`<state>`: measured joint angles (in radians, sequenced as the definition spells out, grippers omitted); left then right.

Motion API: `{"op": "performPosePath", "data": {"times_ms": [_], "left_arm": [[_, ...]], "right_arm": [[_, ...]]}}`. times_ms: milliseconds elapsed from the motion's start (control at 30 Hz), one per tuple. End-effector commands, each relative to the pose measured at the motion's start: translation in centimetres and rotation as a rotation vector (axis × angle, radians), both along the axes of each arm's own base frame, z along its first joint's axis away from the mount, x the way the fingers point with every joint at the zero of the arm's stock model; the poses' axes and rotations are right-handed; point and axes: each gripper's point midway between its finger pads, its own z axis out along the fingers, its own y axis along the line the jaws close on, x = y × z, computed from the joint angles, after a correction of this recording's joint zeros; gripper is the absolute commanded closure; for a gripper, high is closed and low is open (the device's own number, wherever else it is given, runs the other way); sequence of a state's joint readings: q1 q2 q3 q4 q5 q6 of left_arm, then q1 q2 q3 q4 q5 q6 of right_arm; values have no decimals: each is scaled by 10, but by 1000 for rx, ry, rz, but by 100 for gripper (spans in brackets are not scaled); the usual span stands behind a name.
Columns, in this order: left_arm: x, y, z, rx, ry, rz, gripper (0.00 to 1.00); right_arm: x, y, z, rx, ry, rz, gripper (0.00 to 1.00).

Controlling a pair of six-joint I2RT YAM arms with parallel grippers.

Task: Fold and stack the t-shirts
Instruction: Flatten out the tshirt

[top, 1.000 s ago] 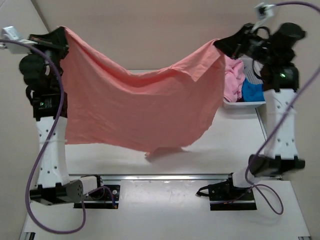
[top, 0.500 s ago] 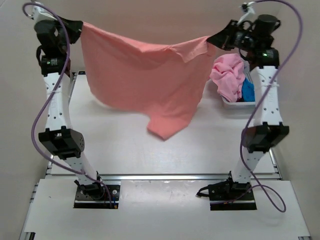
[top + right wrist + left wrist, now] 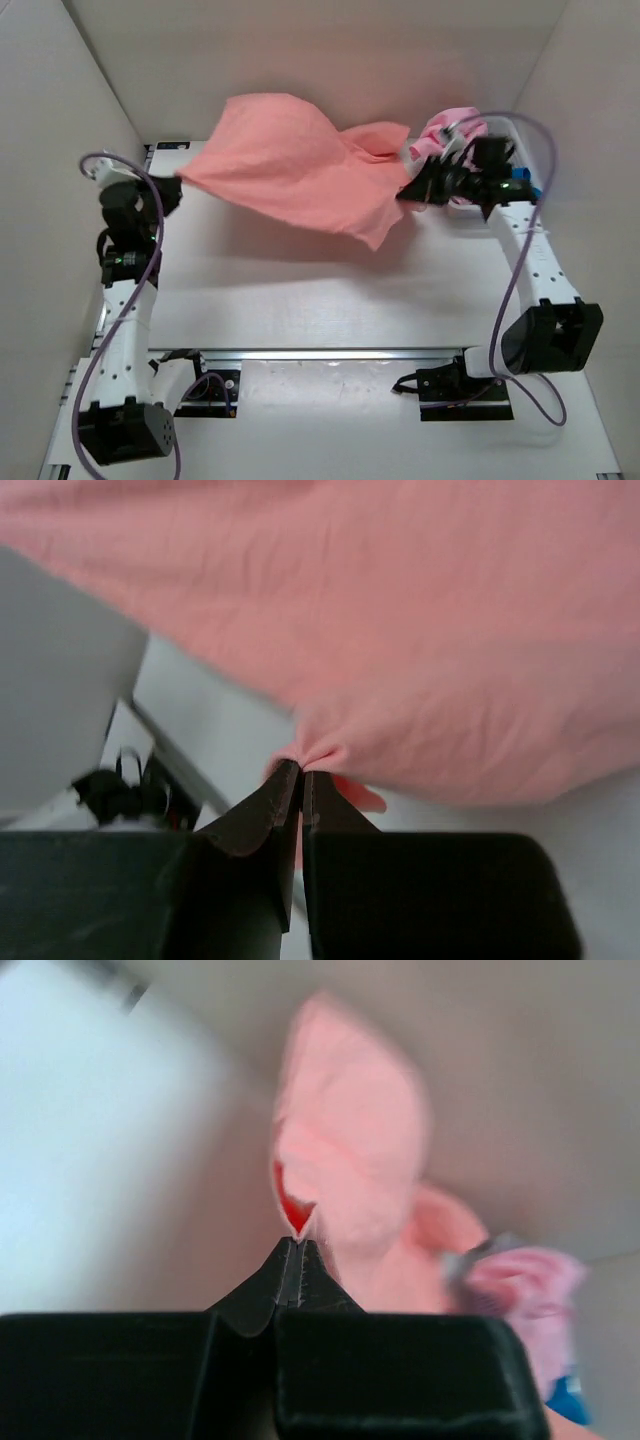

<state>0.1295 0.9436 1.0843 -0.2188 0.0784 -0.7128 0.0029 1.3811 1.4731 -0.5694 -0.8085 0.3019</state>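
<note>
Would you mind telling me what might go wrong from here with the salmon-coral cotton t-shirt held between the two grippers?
The left gripper and right gripper each pinch only a small tuck of the salmon-coral cotton t-shirt, so a corner may slip free. The cloth billows and bunches near the right gripper, so it may land creased.

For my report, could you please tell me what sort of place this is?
Probably a robotics lab test cell: a white table boxed in by plain panels, with a left arm and a right arm bolted at its edge.
</note>
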Motion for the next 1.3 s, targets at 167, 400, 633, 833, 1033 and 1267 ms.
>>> {"op": "performPosePath", "data": {"times_ms": [167, 400, 633, 833, 1033, 1267], "left_arm": [[-38, 29, -203, 4, 471, 146, 100], [-84, 25, -288, -11, 684, 157, 100], [-118, 39, -310, 94, 777, 226, 100], [-118, 43, -312, 67, 804, 261, 100], [-89, 40, -290, 67, 711, 228, 100], [-57, 45, -277, 69, 690, 224, 100]], "right_arm": [[-130, 25, -166, -210, 476, 192, 99], [-195, 3, -232, -259, 675, 159, 100], [-244, -13, -263, -292, 791, 126, 100], [-243, -14, -260, -284, 792, 118, 100], [-222, -2, -249, -220, 792, 160, 100], [-166, 6, -225, -145, 709, 164, 100]]}}
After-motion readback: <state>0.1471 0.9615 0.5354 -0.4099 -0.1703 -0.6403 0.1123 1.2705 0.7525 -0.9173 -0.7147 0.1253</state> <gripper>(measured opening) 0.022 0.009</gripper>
